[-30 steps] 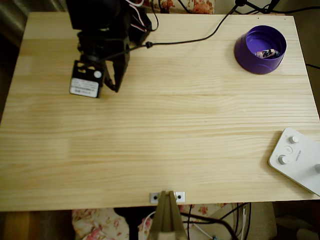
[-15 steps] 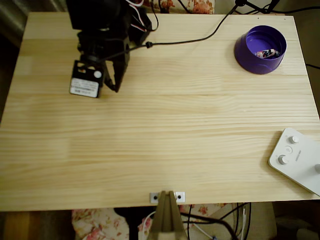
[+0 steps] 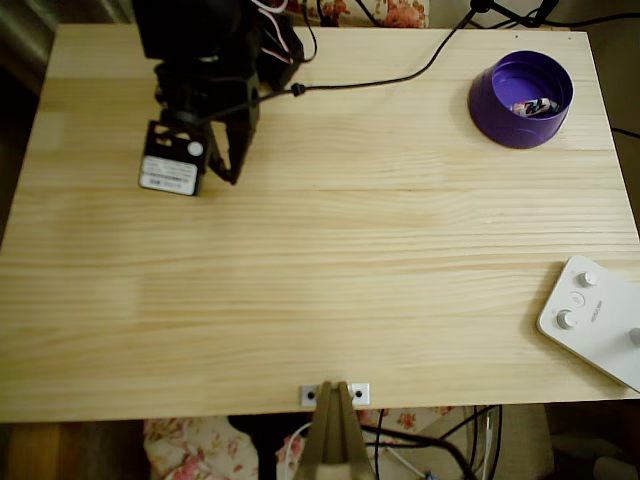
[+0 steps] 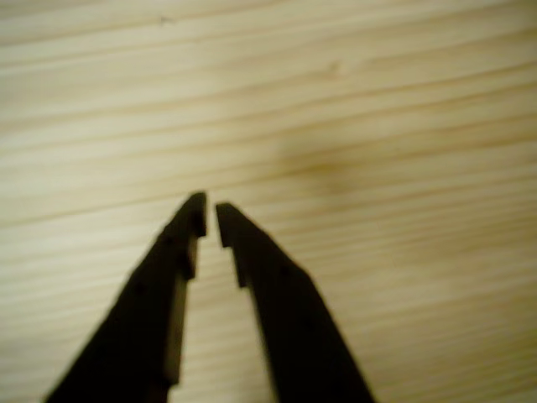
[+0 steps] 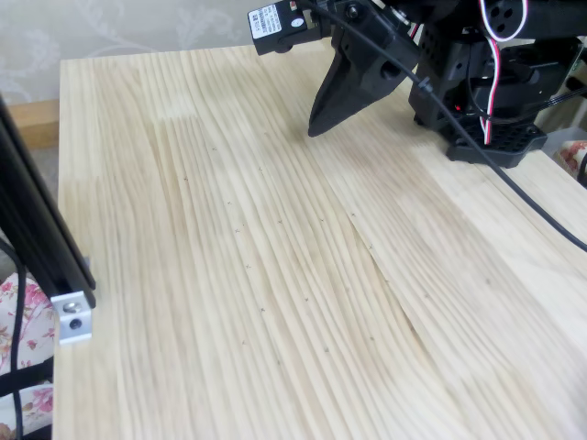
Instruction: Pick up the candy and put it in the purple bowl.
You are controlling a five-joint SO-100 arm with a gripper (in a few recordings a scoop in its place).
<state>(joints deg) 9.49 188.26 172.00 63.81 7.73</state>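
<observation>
In the overhead view, the round purple plastic bowl point(image 3: 521, 99) sits on the pale wooden plank table point(image 3: 320, 300) near its upper right corner, with the small wrapped candy point(image 3: 533, 106) lying inside it. The black two-finger gripper point(image 3: 234, 178) is at the upper left, well apart from the bowl. A white box with knobs point(image 3: 592, 318) lies at the lower right edge.

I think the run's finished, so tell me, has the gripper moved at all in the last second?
No. In the overhead view the gripper sits at the same spot relative to the table's top-left corner, and the candy lies in the purple bowl.
</observation>
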